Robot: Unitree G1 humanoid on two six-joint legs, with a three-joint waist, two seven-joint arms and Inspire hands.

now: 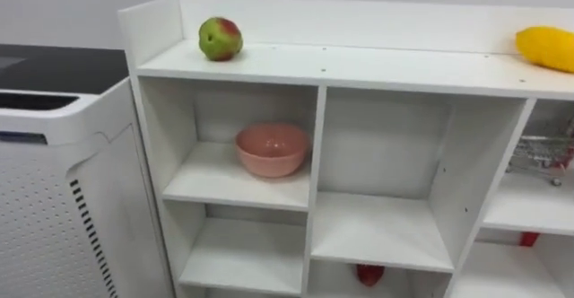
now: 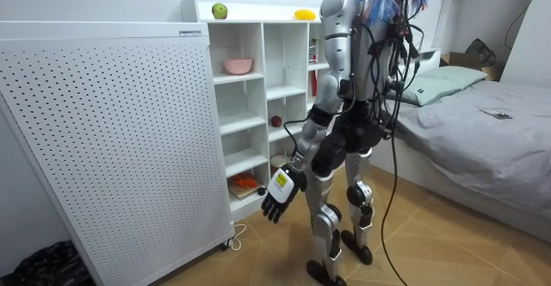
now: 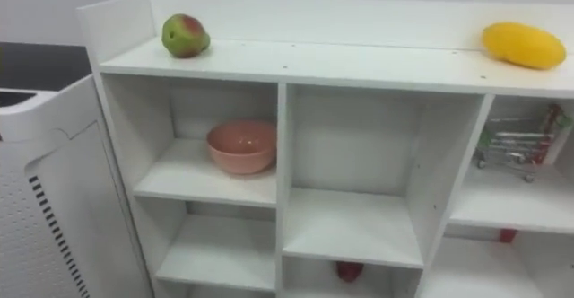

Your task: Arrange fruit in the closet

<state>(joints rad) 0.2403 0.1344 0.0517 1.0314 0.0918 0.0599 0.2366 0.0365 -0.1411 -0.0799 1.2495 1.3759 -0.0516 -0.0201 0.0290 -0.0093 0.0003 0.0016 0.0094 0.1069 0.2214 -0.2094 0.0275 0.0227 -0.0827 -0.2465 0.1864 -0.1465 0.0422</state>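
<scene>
A green and red apple (image 1: 220, 39) sits at the left end of the white closet's top board (image 1: 377, 65). A yellow fruit (image 1: 547, 47) lies at the right end of that board. In the upper left compartment stands an empty pink bowl (image 1: 272, 149). A red fruit (image 1: 369, 274) shows low in the middle column. I stand facing the closet in the room view, my left hand (image 2: 280, 195) hanging at my side, fingers relaxed and holding nothing.
A white perforated unit (image 1: 54, 199) stands close against the closet's left side. A small wire shopping cart (image 1: 538, 159) fills the upper right compartment. An orange item (image 2: 245, 183) lies on a low shelf. A bed (image 2: 482, 122) stands behind me.
</scene>
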